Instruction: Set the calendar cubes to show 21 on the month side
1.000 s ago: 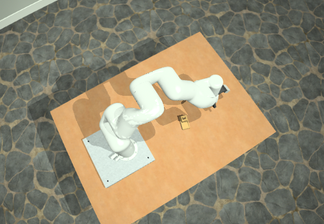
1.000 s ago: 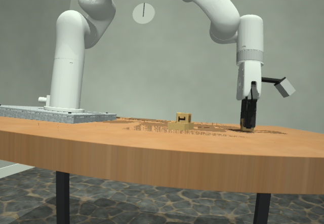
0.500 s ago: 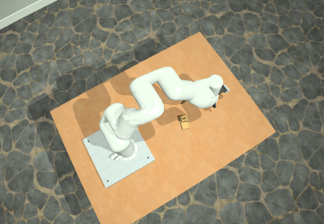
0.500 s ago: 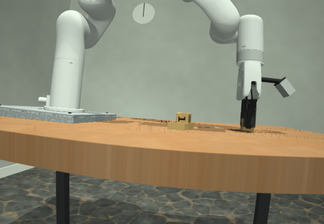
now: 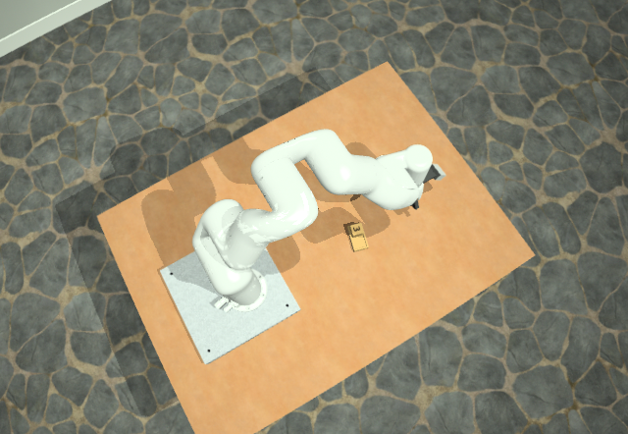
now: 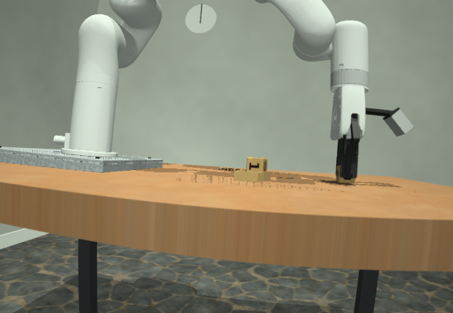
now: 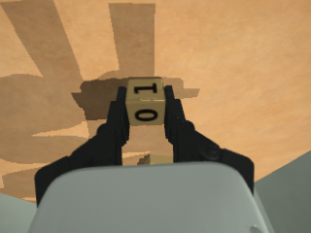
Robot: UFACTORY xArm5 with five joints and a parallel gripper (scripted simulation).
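Note:
My gripper (image 7: 146, 97) (image 6: 347, 172) is shut on a tan number cube (image 7: 144, 103) (image 6: 344, 180), low at the table top on the right side. In the wrist view this cube shows a 1 on one face and a 0 on the face below it. In the top view the arm hides the held cube. The small tan tray (image 5: 361, 244) (image 6: 242, 175) lies flat near the table's middle, well to the left of the gripper. A second cube (image 5: 355, 228) (image 6: 256, 163) stands in the tray at one end, with a 3 on top.
The wooden table (image 5: 405, 292) (image 6: 219, 207) carries the arm's grey base plate (image 5: 202, 317) (image 6: 73, 161) at the left. The wrist camera box (image 6: 398, 121) sticks out to the right of the gripper. The table's right edge is close behind the gripper.

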